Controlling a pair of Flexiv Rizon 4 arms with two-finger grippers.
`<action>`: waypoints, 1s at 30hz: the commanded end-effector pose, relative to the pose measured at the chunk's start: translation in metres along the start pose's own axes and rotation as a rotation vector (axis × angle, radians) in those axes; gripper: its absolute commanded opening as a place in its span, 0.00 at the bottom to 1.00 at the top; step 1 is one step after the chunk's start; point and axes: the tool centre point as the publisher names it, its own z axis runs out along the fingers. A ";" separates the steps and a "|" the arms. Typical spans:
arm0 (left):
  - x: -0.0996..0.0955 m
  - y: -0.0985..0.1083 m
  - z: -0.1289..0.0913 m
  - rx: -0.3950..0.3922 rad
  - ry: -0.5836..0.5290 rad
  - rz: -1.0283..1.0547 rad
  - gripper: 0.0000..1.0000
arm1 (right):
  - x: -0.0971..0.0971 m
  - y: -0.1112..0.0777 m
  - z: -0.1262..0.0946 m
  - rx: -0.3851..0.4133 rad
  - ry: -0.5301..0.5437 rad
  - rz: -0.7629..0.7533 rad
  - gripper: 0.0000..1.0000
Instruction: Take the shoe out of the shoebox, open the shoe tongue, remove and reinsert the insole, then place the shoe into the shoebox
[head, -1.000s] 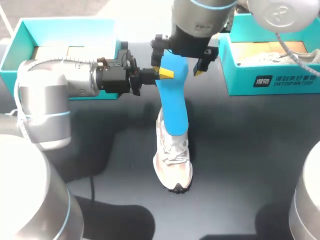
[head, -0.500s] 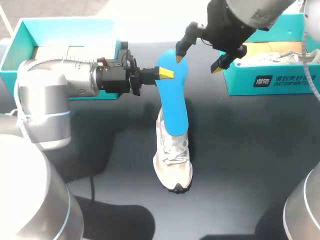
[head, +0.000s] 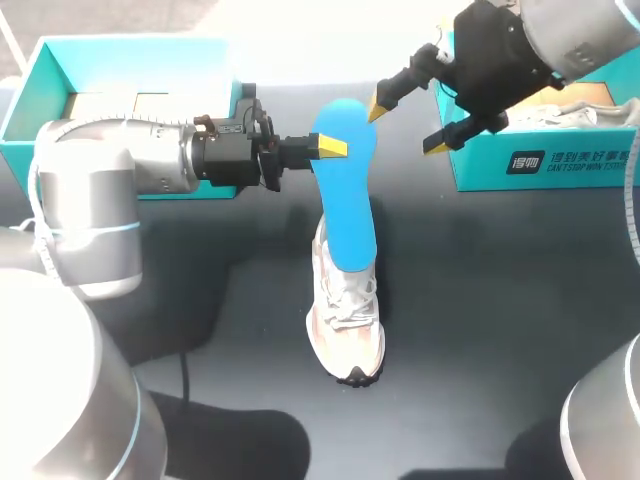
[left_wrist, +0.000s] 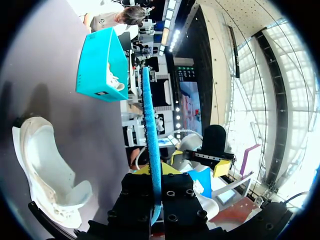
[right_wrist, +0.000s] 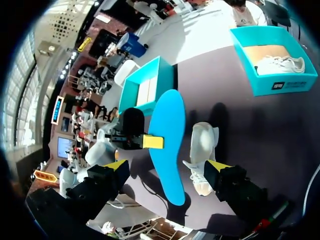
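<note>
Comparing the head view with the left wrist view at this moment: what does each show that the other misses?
Only the head view: the left shoebox behind the left arm. Only the left wrist view: the insole edge-on in the left claw, and the opening of the shoe. Both: insole, shoe, right shoebox, and the open right claw.

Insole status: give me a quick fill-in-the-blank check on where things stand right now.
1. The left gripper is shut on the ___ insole.
2. The right gripper hangs apart from the insole with its fingers ___.
3. The white shoe lies on the ___, outside both boxes.
4. The shoebox beside the right gripper holds another ___.

Missing words: blue; open; table; shoe.
</note>
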 end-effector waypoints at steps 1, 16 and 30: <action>0.000 0.000 0.000 0.001 0.000 0.001 0.00 | -0.010 -0.003 0.007 -0.026 0.292 -0.027 1.00; 0.000 0.000 0.000 0.001 0.000 0.001 0.00 | -0.046 -0.005 0.030 -0.045 0.655 -0.043 1.00; 0.000 0.000 0.000 0.001 0.000 0.001 0.00 | -0.066 0.005 0.023 0.042 0.761 -0.089 1.00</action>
